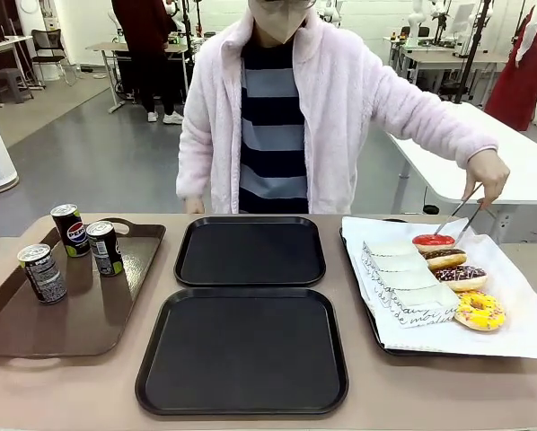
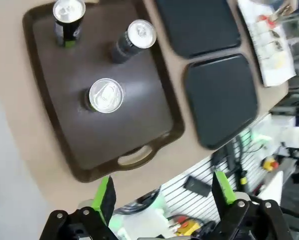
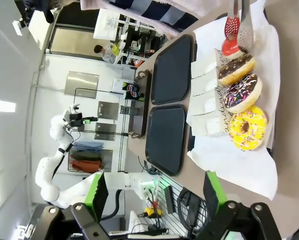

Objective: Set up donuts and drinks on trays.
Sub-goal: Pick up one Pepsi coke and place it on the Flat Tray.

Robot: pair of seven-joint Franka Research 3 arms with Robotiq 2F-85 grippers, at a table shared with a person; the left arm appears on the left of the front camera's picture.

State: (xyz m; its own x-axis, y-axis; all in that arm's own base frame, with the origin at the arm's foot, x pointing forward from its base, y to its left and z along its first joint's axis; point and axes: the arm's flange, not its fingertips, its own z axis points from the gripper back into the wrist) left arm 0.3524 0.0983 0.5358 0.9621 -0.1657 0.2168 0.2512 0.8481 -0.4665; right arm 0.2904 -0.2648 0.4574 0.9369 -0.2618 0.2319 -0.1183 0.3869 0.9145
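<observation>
Table (image 1: 71, 395), black trays (image 1: 250, 251), brown tray (image 1: 89, 314), lined tray (image 1: 373, 330)

Brown tray (image 1: 89, 310): left side cut off by frame edge.
Paper-lined tray (image 1: 381, 347): mostly hidden under white paper (image 1: 520, 314).
Sleeve lettering (image 1: 410, 311): too small to read.
Donuts (image 2: 270, 47): blurred in left wrist view.
Tongs (image 3: 245, 30): handles cut off at top edge.

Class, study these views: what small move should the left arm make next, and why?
Probably lower the open left pincer toward the nearest can on the brown tray. Both black trays lie bare, and the person's tongs are at the red-iced donut.
</observation>
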